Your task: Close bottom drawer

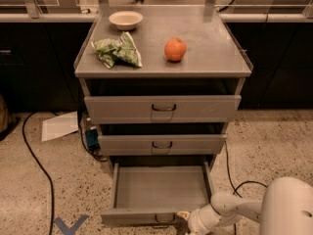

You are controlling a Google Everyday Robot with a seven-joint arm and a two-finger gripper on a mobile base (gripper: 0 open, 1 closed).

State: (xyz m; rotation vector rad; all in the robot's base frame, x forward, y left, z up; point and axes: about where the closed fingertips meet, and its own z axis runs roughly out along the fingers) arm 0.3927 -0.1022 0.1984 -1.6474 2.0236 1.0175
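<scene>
Bottom drawer (161, 187) pulled out (lowest of three); gripper (185, 216) at its front panel.

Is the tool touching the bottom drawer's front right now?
Cannot tell. The camera view shows the tool at the bottom drawer's front panel, right of its handle, but neither contact nor a gap shows plainly.

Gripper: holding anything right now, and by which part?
No, nothing. The gripper is at the bottom drawer front, just right of its handle; no grasp shows.
</scene>
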